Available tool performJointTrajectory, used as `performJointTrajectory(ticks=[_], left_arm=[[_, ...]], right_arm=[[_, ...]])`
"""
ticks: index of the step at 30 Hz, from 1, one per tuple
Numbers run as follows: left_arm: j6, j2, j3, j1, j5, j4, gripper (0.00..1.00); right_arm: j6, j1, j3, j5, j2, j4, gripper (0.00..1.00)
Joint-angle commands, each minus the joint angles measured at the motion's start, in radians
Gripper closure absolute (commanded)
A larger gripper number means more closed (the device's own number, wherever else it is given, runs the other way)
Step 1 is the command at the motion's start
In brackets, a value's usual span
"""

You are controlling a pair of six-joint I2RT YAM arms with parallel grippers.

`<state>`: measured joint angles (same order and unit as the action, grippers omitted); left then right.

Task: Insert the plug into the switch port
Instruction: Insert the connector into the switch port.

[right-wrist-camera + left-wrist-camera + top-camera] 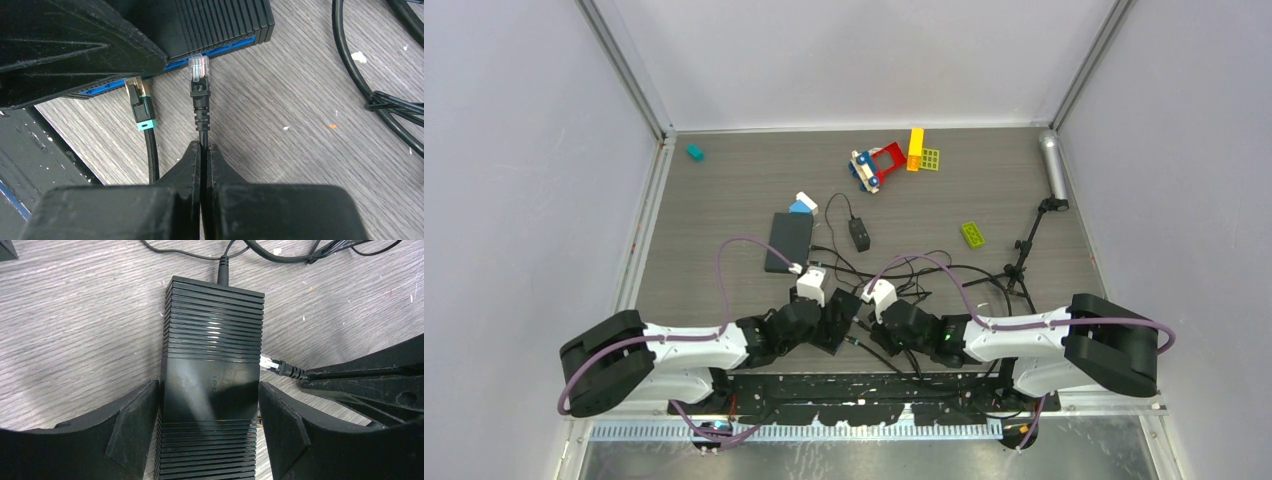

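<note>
The black ribbed switch [212, 340] lies flat on the wood table, lengthwise between the fingers of my left gripper [209, 410], whose pads stand against both of its long sides. My right gripper [204, 147] is shut on a thin black cable just behind the plug [198, 65]. The clear plug tip points at the switch's blue port face [220, 45] and sits right at its edge; I cannot tell whether it has entered a port. In the left wrist view the plug [268, 362] touches the switch's right side. In the top view both grippers [836, 325] [876, 322] meet near the table's front.
A second cable with a gold and teal plug [141, 105] reaches the port face beside the plug. Loose black cables [924, 270] lie right of the grippers. Further back are a flat black box [789, 240], an adapter [859, 235], toy bricks [889, 160] and a small stand [1029, 245].
</note>
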<state>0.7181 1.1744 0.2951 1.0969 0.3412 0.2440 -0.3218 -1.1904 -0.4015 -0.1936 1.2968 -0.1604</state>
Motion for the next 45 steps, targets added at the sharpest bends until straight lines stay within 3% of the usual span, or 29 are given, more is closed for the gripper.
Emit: performJointTrajectory(ticks=[1, 8, 21, 45], left_arm=[[-0.036, 0.043, 0.004, -0.003, -0.050, 0.066, 0.29], [-0.050, 0.098, 0.000, -0.003, -0.093, 0.118, 0.35], [-0.119, 0.052, 0.017, -0.005, -0.046, 0.036, 0.30], [-0.230, -0.005, -0.039, -0.005, -0.238, 0.140, 0.40]], right_arm=[[-0.019, -0.008, -0.020, -0.031, 0.025, 0.001, 0.99], [0.009, -0.007, -0.029, -0.018, 0.025, -0.006, 0.99], [0.132, -0.007, -0.052, 0.107, 0.012, 0.068, 1.00], [0.165, 0.009, -0.064, -0.065, 0.048, -0.002, 0.99]])
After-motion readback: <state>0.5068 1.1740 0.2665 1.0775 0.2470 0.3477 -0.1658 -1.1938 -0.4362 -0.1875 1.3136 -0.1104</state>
